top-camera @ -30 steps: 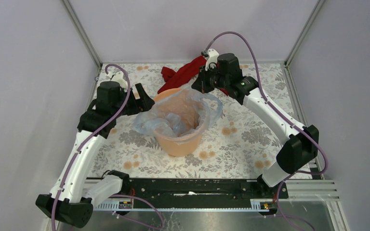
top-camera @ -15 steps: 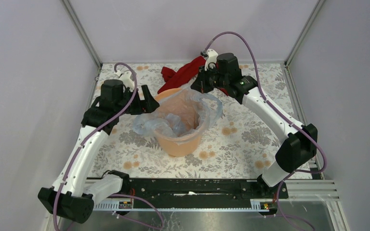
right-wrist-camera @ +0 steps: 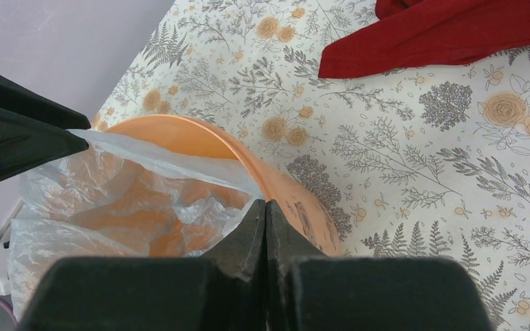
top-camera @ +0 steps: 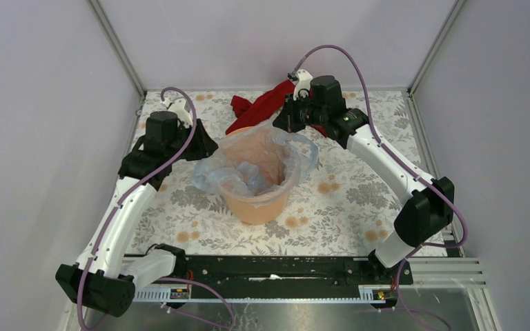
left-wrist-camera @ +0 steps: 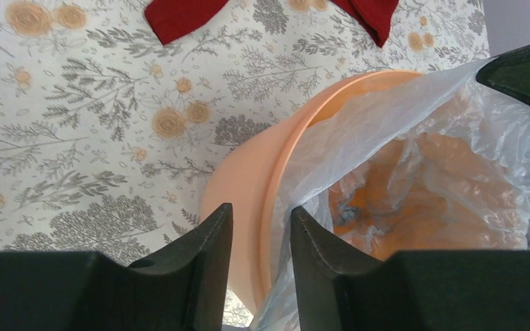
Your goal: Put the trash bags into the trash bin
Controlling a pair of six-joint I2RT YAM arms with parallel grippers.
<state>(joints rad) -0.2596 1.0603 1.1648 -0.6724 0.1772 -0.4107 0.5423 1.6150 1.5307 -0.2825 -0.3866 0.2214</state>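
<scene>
The thin, pale blue translucent plastic bag (top-camera: 248, 169) sits bunched inside the round orange plastic bucket (top-camera: 255, 207), spilling over its rim. The right gripper (right-wrist-camera: 265, 207) pinches the film tight. The left gripper (left-wrist-camera: 261, 212), jaws slightly parted, straddles the rim. A crumpled red cloth (top-camera: 262, 103) lies behind.

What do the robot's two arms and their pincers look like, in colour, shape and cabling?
Both the left arm and right arm have white tubular links joined by chunky black joint housings. A purple cable loops along each. The right arm shows a small green light. The left pincer and right pincer have matte black, tapering wedge-shaped fingers.
</scene>
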